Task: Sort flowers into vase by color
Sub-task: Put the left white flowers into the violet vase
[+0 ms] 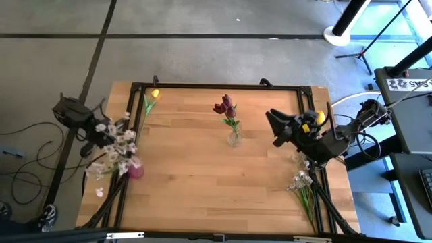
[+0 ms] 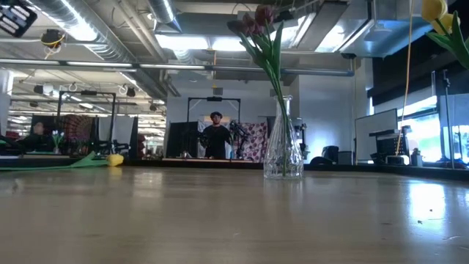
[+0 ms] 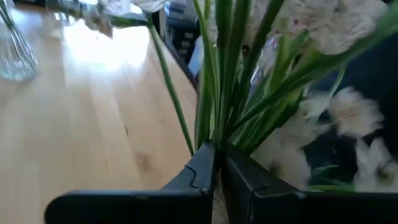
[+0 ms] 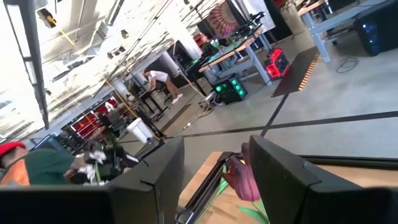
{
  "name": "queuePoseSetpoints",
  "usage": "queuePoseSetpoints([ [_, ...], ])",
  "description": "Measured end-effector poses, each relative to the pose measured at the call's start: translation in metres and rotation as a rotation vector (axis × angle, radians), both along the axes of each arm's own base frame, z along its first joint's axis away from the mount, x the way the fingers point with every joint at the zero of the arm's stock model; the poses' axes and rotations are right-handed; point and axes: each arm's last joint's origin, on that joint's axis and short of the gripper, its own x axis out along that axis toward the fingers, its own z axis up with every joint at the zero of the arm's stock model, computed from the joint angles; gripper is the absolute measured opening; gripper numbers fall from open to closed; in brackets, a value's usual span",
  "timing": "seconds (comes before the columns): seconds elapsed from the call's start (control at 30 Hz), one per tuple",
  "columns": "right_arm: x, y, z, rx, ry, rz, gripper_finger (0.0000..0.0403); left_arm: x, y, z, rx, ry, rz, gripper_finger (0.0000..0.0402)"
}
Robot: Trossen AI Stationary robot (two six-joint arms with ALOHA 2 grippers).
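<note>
My left gripper is shut on a bunch of white-pink blossom sprigs over the table's left edge, just far of a pink vase. A clear vase at mid-table holds dark red tulips. My right gripper hovers open to the right of it, pointing at those tulips, with nothing between its fingers. One yellow tulip lies on its side at the far left. Another yellow bloom shows beside the right arm, and the arm hides what it stands in. My left gripper pinches several green stems of the sprigs together between its two fingers. It comes from the table's far left, slanting slightly down. The stems fan out beyond the fingertips to the blossoms. The stems' other ends are hidden behind the fingers.
Another white-pink sprig lies on the table near the right edge, under the right arm. A black frame runs along the table's far edge. Bare wood lies between the vases and toward the near edge. A person stands in the room beyond.
</note>
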Motion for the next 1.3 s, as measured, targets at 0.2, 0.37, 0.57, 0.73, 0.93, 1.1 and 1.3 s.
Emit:
queuePoseSetpoints([
  [0.2, -0.001, -0.001, 0.000, 0.000, 0.005, -0.042, 0.0182, 0.012, -0.008, -0.015, 0.014, 0.039, -0.064, 0.0014],
  [0.37, -0.001, -0.001, -0.001, -0.007, 0.016, -0.068, 0.0182, 0.020, -0.012, -0.030, 0.040, 0.102, -0.077, 0.0014],
  [0.57, -0.001, -0.001, -0.001, -0.009, 0.018, -0.068, 0.0182, 0.019, -0.012, -0.031, 0.003, 0.139, -0.094, 0.0050],
  [0.73, -0.001, -0.001, -0.001, -0.013, 0.023, -0.068, 0.0182, 0.011, -0.008, -0.026, -0.004, 0.170, -0.052, 0.0107],
  [0.93, -0.001, -0.001, -0.003, -0.024, 0.039, -0.061, 0.0182, -0.001, 0.000, -0.007, 0.014, 0.071, 0.031, 0.0152],
  [1.1, -0.001, -0.001, -0.003, -0.025, 0.039, -0.050, 0.0182, -0.005, 0.004, 0.001, 0.026, 0.023, 0.070, 0.0169],
  [1.3, -0.001, -0.001, -0.003, -0.026, 0.039, -0.050, 0.0182, -0.003, 0.003, 0.005, 0.016, -0.031, 0.063, 0.0177],
])
